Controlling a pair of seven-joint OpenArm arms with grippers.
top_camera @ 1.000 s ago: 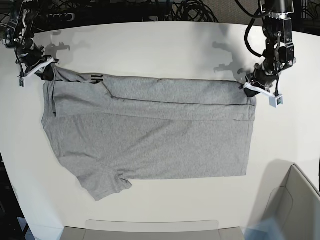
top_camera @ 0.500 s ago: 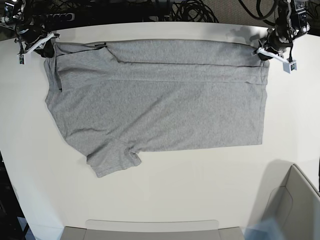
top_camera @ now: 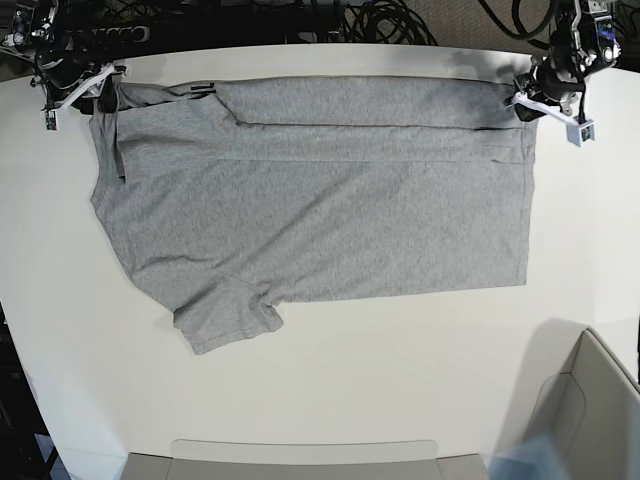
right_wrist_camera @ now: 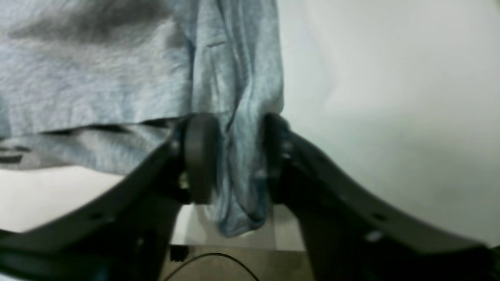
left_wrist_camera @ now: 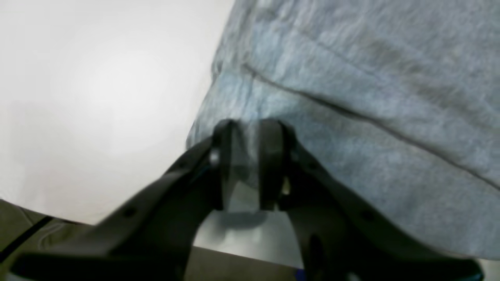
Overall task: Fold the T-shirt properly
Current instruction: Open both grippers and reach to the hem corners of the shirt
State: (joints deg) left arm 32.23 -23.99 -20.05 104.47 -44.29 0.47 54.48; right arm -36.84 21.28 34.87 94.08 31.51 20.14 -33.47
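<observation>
We look down on a white table (top_camera: 400,400) with a rounded far edge, dark cables (top_camera: 380,20) bundled behind it and a pale grey bin (top_camera: 585,410) at the near right corner. The T-shirt (top_camera: 320,215) lies spread flat across the far half of the table, its far long edge folded over in a band, one sleeve (top_camera: 228,318) sticking out toward us on the left of the base view. A sliver of black lettering (top_camera: 200,91) peeks out at the fold near the far left corner.

From the base view we see both grippers parked at the far corners of the cloth, the left gripper (top_camera: 545,100) on the right of that view and the right gripper (top_camera: 85,90) on its left, but we cannot judge their jaws from there.

The wrist views fill that in. In the left wrist view the left gripper's (left_wrist_camera: 244,164) two black fingers (left_wrist_camera: 269,164) stand a little apart with a thin edge of grey fabric (left_wrist_camera: 351,97) between them; the cloth looks loose in the gap, though the blur keeps us from saying whether it touches both pads. A dark crease crosses the fabric there, which the base view shows too.

In the right wrist view the right gripper's (right_wrist_camera: 234,156) fingers (right_wrist_camera: 199,156) are wider apart, and a bunched, hanging fold of the shirt (right_wrist_camera: 238,117) sits between them, not pinched. Dark print (right_wrist_camera: 9,158) shows at that view's left edge.
</observation>
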